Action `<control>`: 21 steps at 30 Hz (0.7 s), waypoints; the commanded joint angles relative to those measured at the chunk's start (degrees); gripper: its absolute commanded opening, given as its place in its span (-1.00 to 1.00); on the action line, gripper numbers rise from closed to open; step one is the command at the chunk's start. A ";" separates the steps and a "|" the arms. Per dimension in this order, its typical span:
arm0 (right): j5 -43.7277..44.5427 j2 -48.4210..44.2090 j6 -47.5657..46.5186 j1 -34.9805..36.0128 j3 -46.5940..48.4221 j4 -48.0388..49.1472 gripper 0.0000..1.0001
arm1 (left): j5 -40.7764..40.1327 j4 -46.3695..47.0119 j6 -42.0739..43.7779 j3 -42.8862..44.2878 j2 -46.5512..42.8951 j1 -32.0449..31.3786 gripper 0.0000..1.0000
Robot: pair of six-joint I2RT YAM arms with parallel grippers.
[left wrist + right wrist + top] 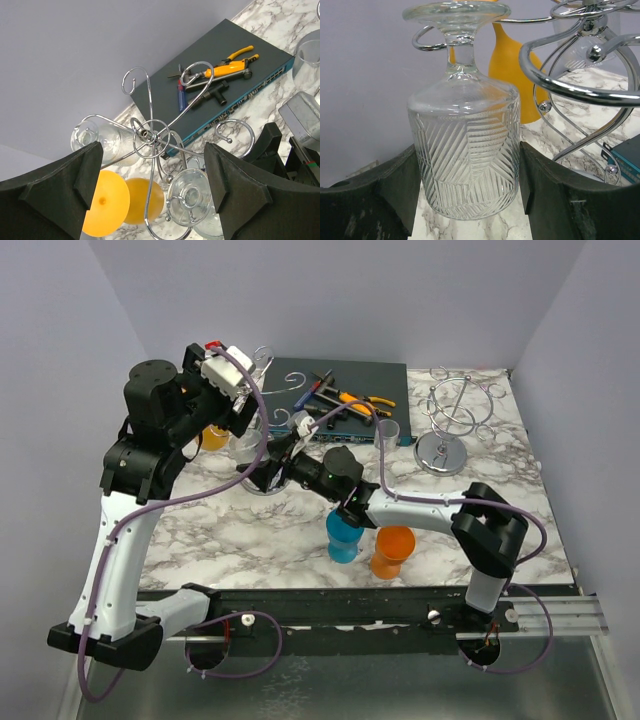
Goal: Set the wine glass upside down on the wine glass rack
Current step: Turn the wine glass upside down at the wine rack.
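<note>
**Hazards at the hanging step.** The wine glass (pixel 465 160) hangs inverted at the centre of the right wrist view. Its stem is threaded through a chrome hook (pixel 427 44) of the wine glass rack (pixel 150 134), and its foot lies over that hook at the upper left. The right gripper (pixel 470 172) stands part-way open, its fingers (pixel 390 190) seemingly pressed against opposite sides of the ribbed bowl, so the glass sits squarely between the jaws, rim downward. If the jaws part while the foot is only half seated, the stem may slide out of the hook's open end and the glass drop. A sideways withdrawal could drag the bowl against the orange glass (pixel 507 65) behind it or tip the rack. The left gripper (pixel 152 172) hovers wide open and empty above the rack, near enough to snag its curls.
</note>
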 commanded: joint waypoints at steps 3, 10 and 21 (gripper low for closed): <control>-1.30 1.66 0.69 -0.85 3.45 6.02 -0.99 | -2.65 2.83 -3.52 1.80 1.86 0.07 0.76; -1.43 2.81 0.75 -1.52 4.34 6.36 -0.99 | -6.25 5.74 -4.04 0.75 3.04 0.04 0.77; -3.14 5.36 1.11 -1.74 6.84 7.23 -0.99 | -8.71 6.61 -7.31 -1.69 4.81 0.05 0.80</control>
